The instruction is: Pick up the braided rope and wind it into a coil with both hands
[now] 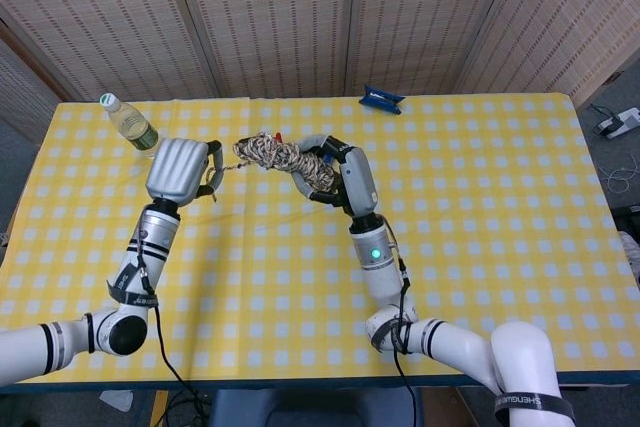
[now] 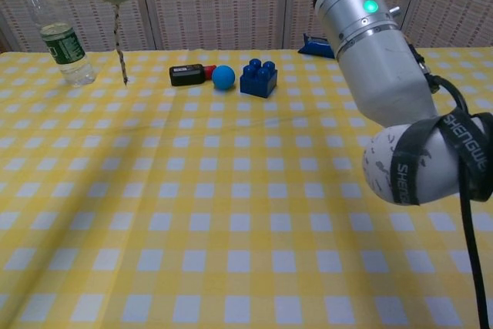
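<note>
Bottle (image 2: 63, 40), ball (image 2: 223, 76), brick (image 2: 259, 78) far-side.

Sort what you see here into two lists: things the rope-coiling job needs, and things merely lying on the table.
Needed for the job:
braided rope
left robot hand
right robot hand

Just lying about:
water bottle
blue ball
blue building brick
black device
dark blue object at the far edge

text: "SHENGU…", partly readable | on: black band (image 2: 431, 161) around right arm's elbow joint
</note>
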### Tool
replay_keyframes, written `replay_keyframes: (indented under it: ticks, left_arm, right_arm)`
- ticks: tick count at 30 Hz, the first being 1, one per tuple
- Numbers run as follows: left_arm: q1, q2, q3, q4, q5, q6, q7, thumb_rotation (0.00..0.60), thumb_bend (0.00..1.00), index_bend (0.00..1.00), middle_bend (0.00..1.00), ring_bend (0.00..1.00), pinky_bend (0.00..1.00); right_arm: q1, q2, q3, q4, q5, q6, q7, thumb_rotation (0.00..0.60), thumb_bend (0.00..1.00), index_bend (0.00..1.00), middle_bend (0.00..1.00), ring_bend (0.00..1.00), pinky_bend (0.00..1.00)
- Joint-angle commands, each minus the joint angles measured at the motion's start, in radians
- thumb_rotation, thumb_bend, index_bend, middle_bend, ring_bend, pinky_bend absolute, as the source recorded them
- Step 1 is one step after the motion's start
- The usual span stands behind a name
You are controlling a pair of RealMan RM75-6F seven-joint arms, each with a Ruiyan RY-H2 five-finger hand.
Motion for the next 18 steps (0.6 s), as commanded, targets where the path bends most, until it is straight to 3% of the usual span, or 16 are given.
replay_keyframes:
  ticks: [1,4,6,8,10,12,18]
  left_arm:
    - [0.006,0.012,0.000,-0.018,-0.002,-0.011,-0.011,0.600,0.38,0.55,0.86,0.78,0.99]
    - [0.015,0.031,0.003,-0.047,-0.009,-0.016,-0.016,0.590,0.33,0.28,0.68,0.62,0.94]
    - [0.024,0.050,0.006,-0.070,-0.013,-0.021,-0.022,0.542,0.29,0.12,0.52,0.51,0.85]
    - [0.032,0.065,0.009,-0.087,-0.015,-0.024,-0.030,0.471,0.27,0.03,0.41,0.42,0.72]
    - [0.046,0.081,0.013,-0.103,-0.011,-0.022,-0.045,0.424,0.26,0.01,0.35,0.37,0.63]
    - [0.062,0.095,0.019,-0.114,-0.006,-0.016,-0.059,0.419,0.26,0.01,0.32,0.35,0.58]
    - [0.125,0.100,0.062,-0.051,0.042,0.026,-0.105,0.538,0.26,0.03,0.28,0.30,0.52]
  right_arm:
    - [-0.002,0.004,-0.003,-0.001,0.000,-0.003,-0.001,0.600,0.30,0.76,0.58,0.47,0.53]
    - [-0.008,0.016,-0.013,-0.005,-0.003,-0.009,-0.007,0.600,0.30,0.76,0.58,0.47,0.53]
    - [-0.015,0.027,-0.021,-0.007,-0.006,-0.011,-0.010,0.600,0.30,0.76,0.58,0.47,0.53]
    - [-0.021,0.037,-0.027,-0.011,-0.008,-0.014,-0.012,0.600,0.30,0.76,0.58,0.47,0.53]
    - [-0.031,0.054,-0.037,-0.021,-0.013,-0.017,-0.013,0.600,0.30,0.76,0.58,0.47,0.53]
    - [-0.046,0.074,-0.048,-0.037,-0.019,-0.015,-0.015,0.600,0.30,0.76,0.58,0.47,0.53]
    - [-0.109,0.151,-0.095,-0.111,-0.037,-0.007,-0.034,0.600,0.30,0.76,0.58,0.47,0.53]
